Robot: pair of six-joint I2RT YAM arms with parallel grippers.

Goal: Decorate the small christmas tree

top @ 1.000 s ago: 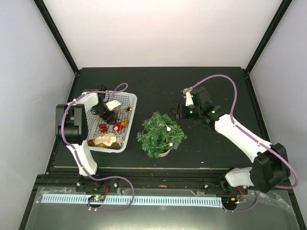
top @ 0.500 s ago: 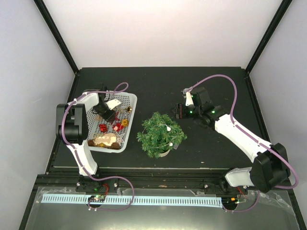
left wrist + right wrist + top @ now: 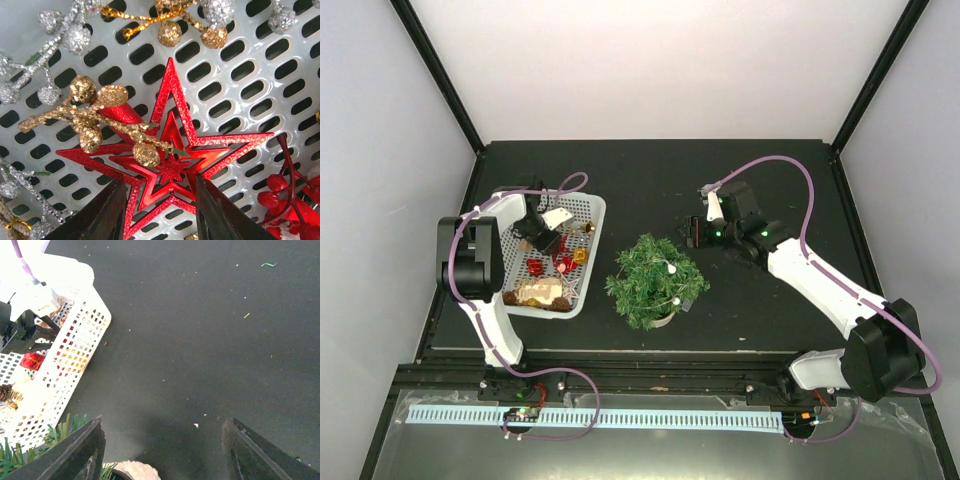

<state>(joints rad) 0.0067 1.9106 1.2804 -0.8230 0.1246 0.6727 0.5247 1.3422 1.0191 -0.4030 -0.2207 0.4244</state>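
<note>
A black table [image 3: 650,180] is enclosed by white walls [image 3: 660,60] and black frame posts. The tree [image 3: 650,285] stands upright near the middle of the table in a cream pot [image 3: 663,320], with a few small white balls [image 3: 671,270] seen among its needles. A white perforated basket [image 3: 597,212] lies just left of the tree, apart from it, and is filled with ornaments.

The left gripper [image 3: 160,195] is lowered into the basket. Its jaws are open above the lower part of a red star [image 3: 172,150], with a finger to each side. A gold glitter sprig [image 3: 95,117] lies across the star. Silver sprigs [image 3: 65,35] and red berries [image 3: 277,187] are noted beside it on the basket floor.

The right gripper [image 3: 696,232] is held over bare table behind and to the right of the tree. Its jaws are spread wide, and nothing is held between them.
</note>
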